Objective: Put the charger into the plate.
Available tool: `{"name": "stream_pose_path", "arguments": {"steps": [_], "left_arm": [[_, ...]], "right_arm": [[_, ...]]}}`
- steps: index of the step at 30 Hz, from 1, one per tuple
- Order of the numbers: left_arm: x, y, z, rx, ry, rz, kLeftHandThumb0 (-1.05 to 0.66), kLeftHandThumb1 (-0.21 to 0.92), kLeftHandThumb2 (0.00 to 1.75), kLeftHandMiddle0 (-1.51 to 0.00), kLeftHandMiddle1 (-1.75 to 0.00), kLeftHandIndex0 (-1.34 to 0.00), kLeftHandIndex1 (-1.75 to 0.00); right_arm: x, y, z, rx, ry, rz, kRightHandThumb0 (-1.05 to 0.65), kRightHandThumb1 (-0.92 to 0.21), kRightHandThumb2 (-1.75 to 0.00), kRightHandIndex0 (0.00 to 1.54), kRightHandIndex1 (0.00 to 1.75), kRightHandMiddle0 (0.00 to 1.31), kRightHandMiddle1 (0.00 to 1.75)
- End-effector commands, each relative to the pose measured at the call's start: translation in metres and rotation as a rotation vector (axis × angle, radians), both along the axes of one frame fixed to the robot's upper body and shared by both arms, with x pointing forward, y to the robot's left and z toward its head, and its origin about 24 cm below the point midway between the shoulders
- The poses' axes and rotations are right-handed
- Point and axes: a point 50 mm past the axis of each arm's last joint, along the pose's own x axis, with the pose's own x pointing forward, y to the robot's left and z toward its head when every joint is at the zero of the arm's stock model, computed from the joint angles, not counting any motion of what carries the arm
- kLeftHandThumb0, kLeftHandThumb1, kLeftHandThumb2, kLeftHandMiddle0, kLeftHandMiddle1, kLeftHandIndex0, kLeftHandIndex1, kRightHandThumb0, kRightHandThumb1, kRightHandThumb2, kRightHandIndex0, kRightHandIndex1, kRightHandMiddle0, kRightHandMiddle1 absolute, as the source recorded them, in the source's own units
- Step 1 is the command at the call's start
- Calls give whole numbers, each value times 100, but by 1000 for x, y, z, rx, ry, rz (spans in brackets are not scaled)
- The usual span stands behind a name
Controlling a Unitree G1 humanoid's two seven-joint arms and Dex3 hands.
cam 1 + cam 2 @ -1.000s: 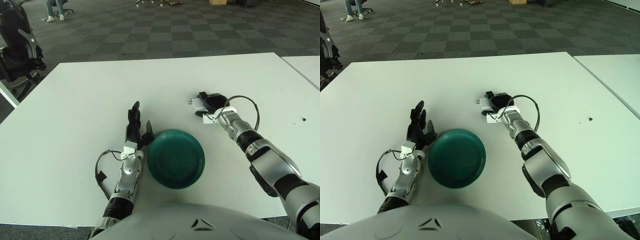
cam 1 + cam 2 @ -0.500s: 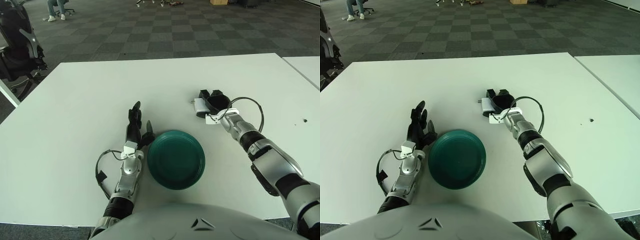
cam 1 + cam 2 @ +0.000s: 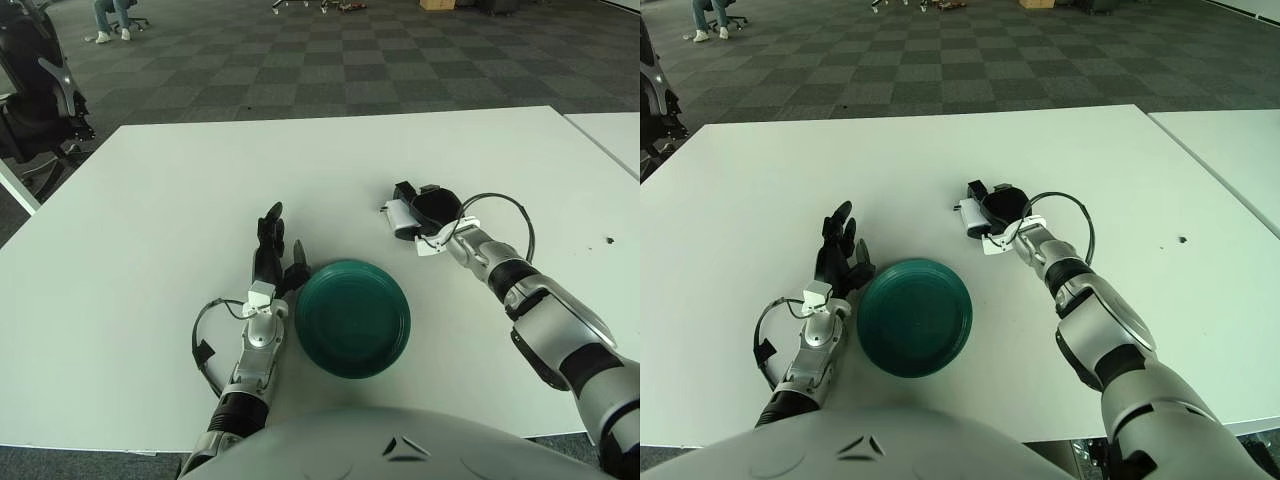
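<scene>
A white charger (image 3: 400, 218) with a metal plug is held in my right hand (image 3: 418, 206), whose black fingers are curled around it, just above the white table (image 3: 170, 190) at centre right. A dark green plate (image 3: 352, 317) lies on the table in front of me, down and to the left of that hand. My left hand (image 3: 272, 250) rests on the table just left of the plate, fingers spread and holding nothing.
A second white table (image 3: 612, 135) stands at the far right. An office chair (image 3: 35, 100) stands beyond the table's left corner. A grey chequered carpet lies beyond the far edge.
My right hand with the charger has turned slightly, staying at about the same spot. My left hand has not moved.
</scene>
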Motion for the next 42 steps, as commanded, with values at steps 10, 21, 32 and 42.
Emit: {"name": "stream_pose_path", "arguments": {"steps": [10,21,32,42], "left_arm": [[-55,-13,-61,4,341,-19,-98,92,104,-28,-2,0,-70],[-51,-18,-57,-2,336,-33,-98,92,106,-27,-2,0,-67],[-48,-21,-59,-20,345,-16,-97,92,107,-29,-2,0,-69],[-46,-27,-53,-34,327,-22,-100,92,109,-28,-1,0,-59]], "right_arm": [[26,-15,54,170,-38,-39,-40,-61,-94,87,175,39,175],[9,12,111,329,-170,78,-41,-56,-101,88,175,43,175],[-37,45,157,363,-153,297,-44,-44,-116,100,175,52,175],[-75,59,160,357,-21,481,-46,-39,-123,112,175,56,175]]}}
